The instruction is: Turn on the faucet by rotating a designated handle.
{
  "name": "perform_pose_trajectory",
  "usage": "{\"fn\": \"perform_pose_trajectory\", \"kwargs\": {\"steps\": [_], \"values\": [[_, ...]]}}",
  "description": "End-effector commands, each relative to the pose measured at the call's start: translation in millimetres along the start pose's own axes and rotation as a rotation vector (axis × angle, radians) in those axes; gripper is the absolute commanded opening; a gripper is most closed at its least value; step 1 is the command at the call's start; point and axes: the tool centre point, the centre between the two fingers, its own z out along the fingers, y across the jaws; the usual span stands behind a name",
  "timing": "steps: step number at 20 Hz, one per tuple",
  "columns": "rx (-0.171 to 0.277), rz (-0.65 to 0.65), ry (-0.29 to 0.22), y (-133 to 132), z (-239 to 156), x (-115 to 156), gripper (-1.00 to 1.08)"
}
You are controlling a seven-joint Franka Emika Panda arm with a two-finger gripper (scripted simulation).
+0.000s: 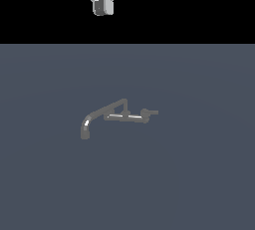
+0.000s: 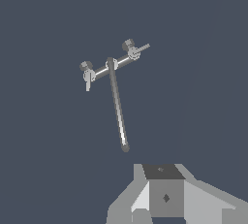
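Gripper [image 1: 103,9] is hanging clenched, its 2 fingers [image 1: 99,8] gripping nothing, well apart from faucet [image 1: 115,116] and handle [image 1: 150,112].

The faucet [image 1: 119,117] sits alone on a flat dark blue-grey floor [image 1: 199,184], near the middle of the exterior view; its long spout [image 1: 102,112] runs from an upright post down toward the exterior view's left and hooks downward at the tip; a thin shiny crossbar [image 1: 124,117] extends from the post toward the exterior view's right; the handle [image 1: 150,112], a short dark lever, projects at that right end, lying roughly level; the gripper [image 1: 103,9] hangs at the top edge against black background, well apart from the faucet, fingertips pointing down and close together, holding nothing.
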Motion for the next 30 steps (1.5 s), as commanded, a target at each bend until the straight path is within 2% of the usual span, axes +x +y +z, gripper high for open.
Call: {"fn": "perform_pose_trajectory", "kwargs": {"steps": [1, 16, 30], "values": [[0.001, 0.066, 0.0, -6.8, 16.3, 11.2, -1.0], [0.001, 0.438, -0.001, -29.2, 109.0, 83.5, -1.0], [-0.006, 0.813, 0.002, -21.0, 201.5, 161.0, -1.0]]}}
